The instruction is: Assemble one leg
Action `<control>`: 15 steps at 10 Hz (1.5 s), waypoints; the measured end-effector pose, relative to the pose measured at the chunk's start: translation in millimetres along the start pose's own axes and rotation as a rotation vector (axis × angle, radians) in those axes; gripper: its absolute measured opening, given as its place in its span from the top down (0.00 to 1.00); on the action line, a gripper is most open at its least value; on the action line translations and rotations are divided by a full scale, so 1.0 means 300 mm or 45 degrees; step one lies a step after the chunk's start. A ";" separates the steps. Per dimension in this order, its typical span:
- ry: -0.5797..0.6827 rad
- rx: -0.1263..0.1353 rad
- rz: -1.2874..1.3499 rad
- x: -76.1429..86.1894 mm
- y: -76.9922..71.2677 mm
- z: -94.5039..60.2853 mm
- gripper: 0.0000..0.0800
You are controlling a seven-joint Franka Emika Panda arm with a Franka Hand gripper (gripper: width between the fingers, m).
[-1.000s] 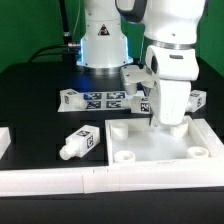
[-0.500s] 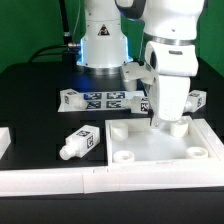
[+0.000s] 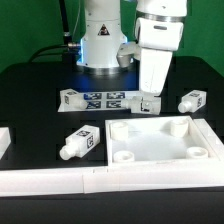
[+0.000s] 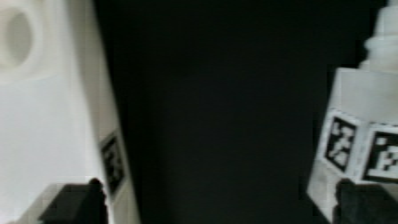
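Observation:
My gripper (image 3: 147,94) hangs open and empty above the table, just behind the far edge of the big white panel (image 3: 160,143). In the wrist view the gripper (image 4: 222,205) has only dark table between its fingers; the panel edge (image 4: 39,120) lies to one side and a tagged leg (image 4: 361,130) to the other. One leg (image 3: 82,142) lies on its side at the exterior view's left of the panel. Another leg (image 3: 190,100) lies at the far right. A small tagged leg (image 3: 147,105) lies right under the gripper.
The marker board (image 3: 105,99) lies behind the panel, with another tagged leg (image 3: 70,98) at its left end. A low white wall (image 3: 60,182) runs along the front. The robot base (image 3: 100,45) stands at the back.
The gripper has risen from near the middle of the panel's far edge and moved toward the exterior view's left and back. It holds nothing. The legs have not moved.

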State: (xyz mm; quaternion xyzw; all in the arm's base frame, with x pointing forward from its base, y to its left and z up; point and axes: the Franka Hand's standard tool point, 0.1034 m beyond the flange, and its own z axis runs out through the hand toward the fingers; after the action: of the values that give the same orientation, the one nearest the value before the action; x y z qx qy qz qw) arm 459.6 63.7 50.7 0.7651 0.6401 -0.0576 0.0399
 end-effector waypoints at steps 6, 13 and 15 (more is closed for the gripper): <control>-0.001 0.016 0.073 -0.001 -0.050 0.012 0.19; 0.020 0.072 0.115 -0.005 -0.219 0.136 0.19; 0.019 0.074 0.114 -0.006 -0.221 0.138 0.35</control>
State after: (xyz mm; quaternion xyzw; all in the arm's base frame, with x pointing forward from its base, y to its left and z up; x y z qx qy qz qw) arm 392.5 68.1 10.8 0.7943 0.6035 -0.0685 0.0156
